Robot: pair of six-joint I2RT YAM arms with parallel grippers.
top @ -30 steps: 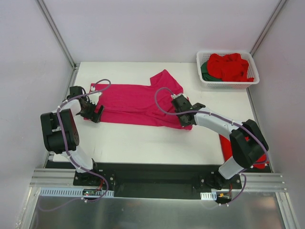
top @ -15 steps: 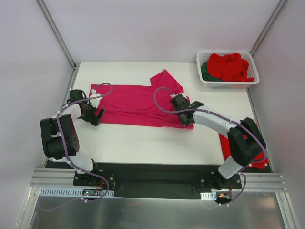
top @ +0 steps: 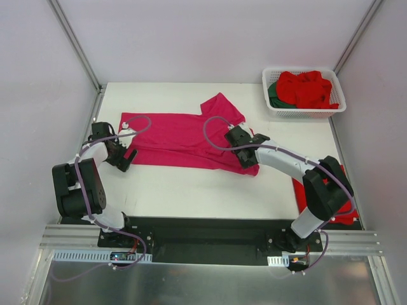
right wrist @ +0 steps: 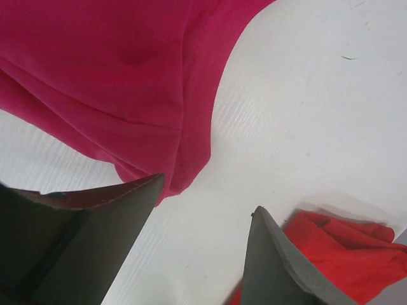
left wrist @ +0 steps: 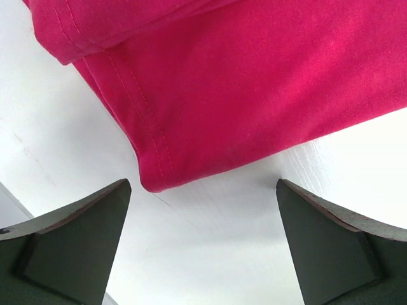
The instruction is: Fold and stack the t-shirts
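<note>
Two end corners of the magenta t-shirt (top: pixel 178 136) mark its long axis; left claw (left wrist: pixel 202 190) faces one, right claw (right wrist: pixel 208 194) the other; both gape wide, empty.

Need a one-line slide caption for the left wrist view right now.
Open left gripper over the white table, a hemmed corner of the magenta t-shirt just ahead of its fingers.

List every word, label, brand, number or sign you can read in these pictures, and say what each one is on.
No text can be read in any view.
Pink t-shirt: plain cloth, no print or tag showing.
White basket: no label showing.
Small parts on the rail below the arms: too small to tell whether they bear any marking.
</note>
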